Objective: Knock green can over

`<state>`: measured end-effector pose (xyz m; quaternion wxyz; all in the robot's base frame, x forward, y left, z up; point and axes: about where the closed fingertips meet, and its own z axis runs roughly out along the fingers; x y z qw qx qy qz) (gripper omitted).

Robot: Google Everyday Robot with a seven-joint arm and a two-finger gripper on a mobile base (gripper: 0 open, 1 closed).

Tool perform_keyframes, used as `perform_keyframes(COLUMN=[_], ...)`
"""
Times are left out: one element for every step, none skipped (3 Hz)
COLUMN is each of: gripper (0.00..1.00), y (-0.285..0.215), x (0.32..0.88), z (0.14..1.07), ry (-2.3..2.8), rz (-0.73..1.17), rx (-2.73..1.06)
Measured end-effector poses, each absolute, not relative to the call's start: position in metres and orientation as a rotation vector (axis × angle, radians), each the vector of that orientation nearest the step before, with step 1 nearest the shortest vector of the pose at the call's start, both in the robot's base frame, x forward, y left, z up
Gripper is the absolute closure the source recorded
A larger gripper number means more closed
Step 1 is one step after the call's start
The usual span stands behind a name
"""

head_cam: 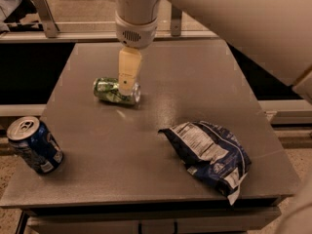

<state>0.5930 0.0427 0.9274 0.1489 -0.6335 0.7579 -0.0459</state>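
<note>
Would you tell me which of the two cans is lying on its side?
The green can, lying just under the hand; the blue can at front left stands upright.

The green can (108, 89), far left on the table, is shiny green with pale whitish-green markings and a silver end. The gripper (126, 87) just over it is cream-yellow. The blue can (35, 146), near left, is deep blue with white markings and a silver top. The snack bag (210, 155), near right, is dark blue with white panels of small print. The table (146, 179) is plain matte grey.
</note>
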Motion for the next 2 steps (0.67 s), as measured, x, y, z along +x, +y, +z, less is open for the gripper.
perform_keyframes(gripper=[0.00, 0.00], y=[-0.0032, -0.0064], x=[0.5917, 0.5914], z=[0.9464, 0.9464], ry=[2.229, 2.234], rz=[-0.109, -0.107], rx=[-1.697, -1.689])
